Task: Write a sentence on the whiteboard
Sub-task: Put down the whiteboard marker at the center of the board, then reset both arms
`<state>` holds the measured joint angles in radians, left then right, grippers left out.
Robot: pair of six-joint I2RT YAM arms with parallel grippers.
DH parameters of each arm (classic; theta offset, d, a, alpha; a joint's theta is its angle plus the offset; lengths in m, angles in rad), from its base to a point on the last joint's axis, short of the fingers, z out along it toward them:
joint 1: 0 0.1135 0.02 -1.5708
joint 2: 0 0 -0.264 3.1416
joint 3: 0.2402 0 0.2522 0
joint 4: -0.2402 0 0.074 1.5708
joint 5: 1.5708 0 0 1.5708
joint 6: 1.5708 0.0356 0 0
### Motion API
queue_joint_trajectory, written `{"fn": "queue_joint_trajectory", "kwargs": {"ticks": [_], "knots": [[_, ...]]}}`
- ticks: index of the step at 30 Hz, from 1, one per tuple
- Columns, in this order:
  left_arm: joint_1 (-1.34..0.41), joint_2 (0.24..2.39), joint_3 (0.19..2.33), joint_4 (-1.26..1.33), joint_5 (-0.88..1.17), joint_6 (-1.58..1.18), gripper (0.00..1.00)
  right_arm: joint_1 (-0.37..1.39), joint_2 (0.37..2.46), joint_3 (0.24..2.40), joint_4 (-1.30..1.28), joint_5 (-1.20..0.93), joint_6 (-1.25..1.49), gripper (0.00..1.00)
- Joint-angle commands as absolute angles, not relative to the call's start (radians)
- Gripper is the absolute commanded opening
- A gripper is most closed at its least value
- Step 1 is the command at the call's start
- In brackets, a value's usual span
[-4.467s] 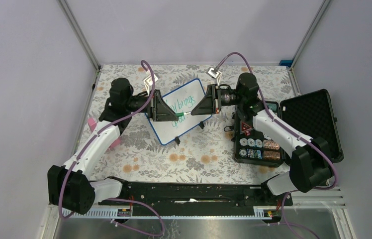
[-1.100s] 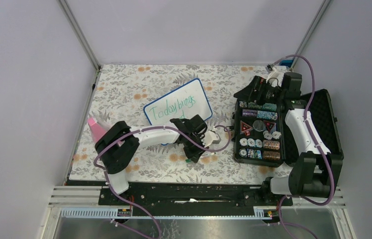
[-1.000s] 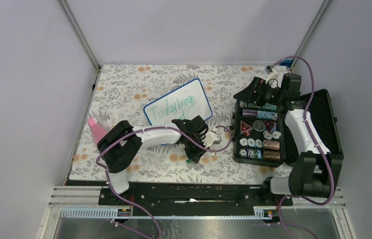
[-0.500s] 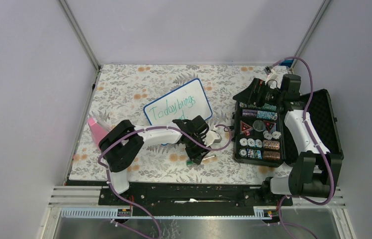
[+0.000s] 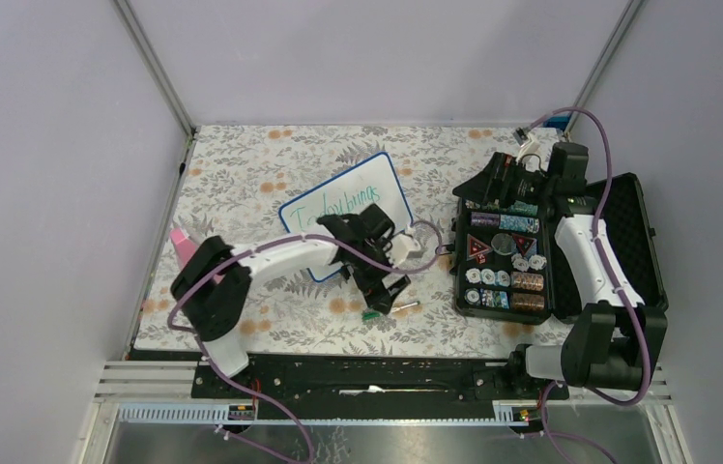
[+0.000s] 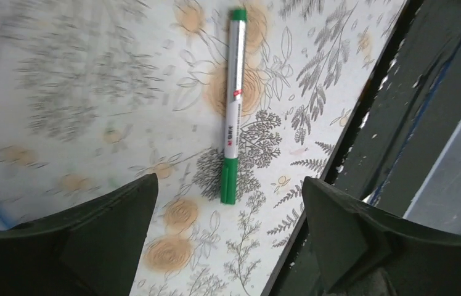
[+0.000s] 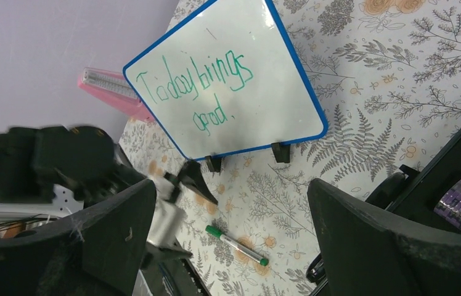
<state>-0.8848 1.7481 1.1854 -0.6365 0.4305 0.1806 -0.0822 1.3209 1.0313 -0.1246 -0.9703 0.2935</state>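
- Green marker words, the sentence (image 7: 200, 80), run in two short lines across the whiteboard (image 7: 277, 92); they read roughly "Today brings good."
- The whiteboard (image 5: 362, 188) rests on the floral tablecloth (image 5: 261, 164) near the middle of the table, turned at an angle; its blue frame shows all round in the right wrist view, with two black feet (image 7: 281, 152) at its nearer edge
- In the top view the left arm crosses the board's near corner and hides part of the writing
- The left gripper (image 6: 227, 185) hangs just above the cloth with its fingers (image 6: 111, 222) spread wide and nothing between them; directly below it lies a marker (image 6: 233, 105)
- The marker (image 5: 391, 309) has a white barrel and green ends; it lies flat on the cloth, apart from both fingers, between the board's feet and the black rail at the table's front edge; the right wrist view shows it too (image 7: 236, 245)
- The right gripper (image 7: 231, 188) is also spread wide and empty; in the top view it (image 5: 491, 182) hovers over the far end of an open black case (image 5: 619, 222)
- The case sits to the right of the board, well apart from it; its tray holds rolls and round pieces in compartments
- A pink object (image 5: 182, 246) lies at the cloth's left edge
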Motion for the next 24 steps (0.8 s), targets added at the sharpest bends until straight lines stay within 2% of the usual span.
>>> {"fn": "queue_joint_trajectory", "kwargs": {"ticks": [1, 7, 13, 20, 24], "knots": [[-0.795, 1.601, 1.327, -0.697, 0.480, 0.205, 0.99, -0.066, 1.309, 1.134, -0.252, -0.989, 0.183, 1.00], [-0.454, 1.540, 1.552, -0.781, 0.655, 0.156, 0.99, -0.028, 1.370, 1.313, -0.499, -0.922, 0.031, 1.00], [-0.065, 1.497, 1.686, -0.791, 0.728, 0.136, 0.99, -0.028, 1.451, 1.517, -0.655, -0.857, -0.062, 1.00], [0.344, 1.488, 1.729, -0.784, 0.796, 0.161, 0.99, -0.103, 1.538, 1.666, -0.701, -0.809, -0.104, 0.99], [0.475, 1.482, 1.702, -0.756, 0.789, 0.156, 0.99, -0.172, 1.566, 1.697, -0.700, -0.800, -0.113, 1.00]]}}
